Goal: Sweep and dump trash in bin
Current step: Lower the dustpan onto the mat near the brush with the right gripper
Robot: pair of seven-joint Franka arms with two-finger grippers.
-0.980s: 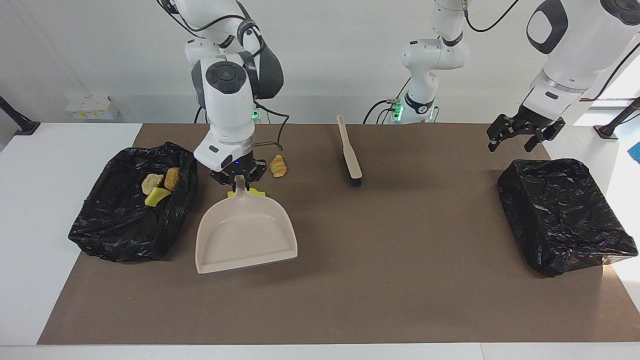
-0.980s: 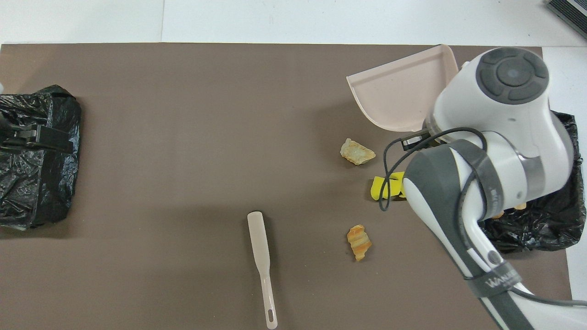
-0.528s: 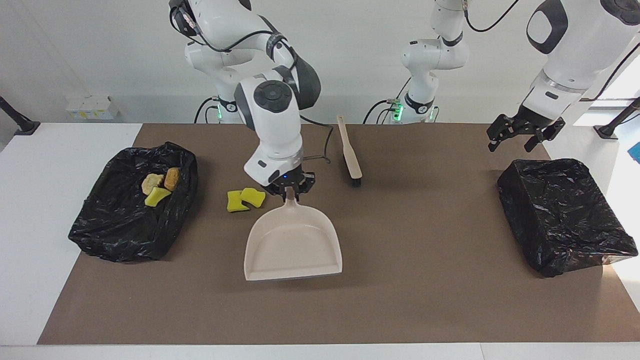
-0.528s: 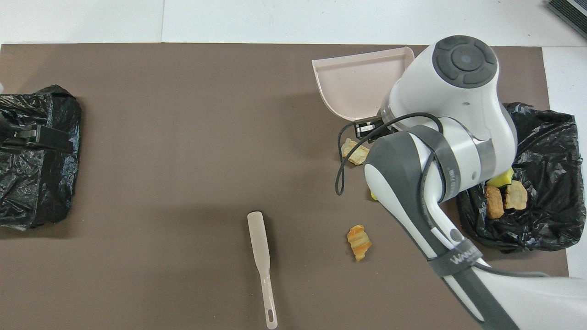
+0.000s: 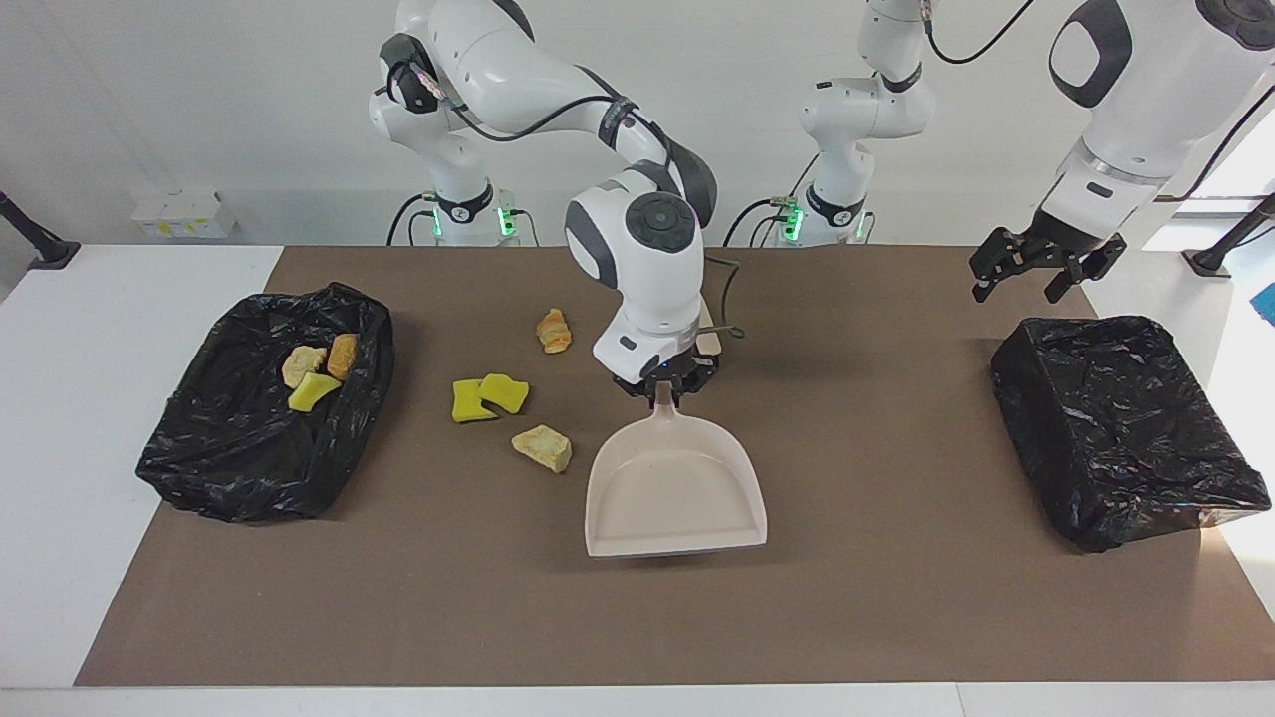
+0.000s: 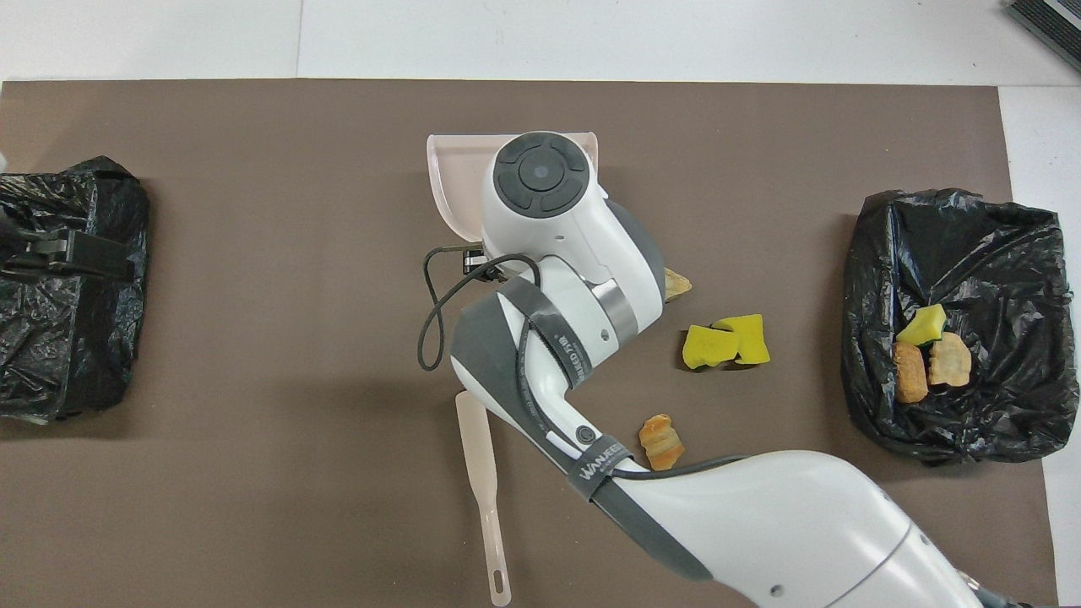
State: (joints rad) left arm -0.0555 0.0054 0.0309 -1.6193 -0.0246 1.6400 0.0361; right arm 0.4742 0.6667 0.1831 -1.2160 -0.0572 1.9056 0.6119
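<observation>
Gripping the dustpan (image 5: 677, 488) by its handle, my right pincer (image 5: 664, 383) holds it mid-table. Trash: two bright yellow sponge chunks (image 5: 488, 397), a tan crusty lump (image 5: 543, 447), a croissant-like piece (image 5: 554, 330) loose on the mat; three more inside the black-lined bin (image 5: 199, 448). My left pincer (image 5: 1031, 261) waits, fingers apart, over the second bin (image 5: 1126, 428).

three trash pieces (image 5: 317, 376) in bin (image 5: 229, 468), four on mat (image 5: 896, 617)

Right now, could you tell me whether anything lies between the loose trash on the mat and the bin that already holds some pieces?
Nothing visible does. The yellow sponge chunks, tan lump and croissant-like piece have bare mat toward the bin; the dustpan is toward the left arm's end.
</observation>
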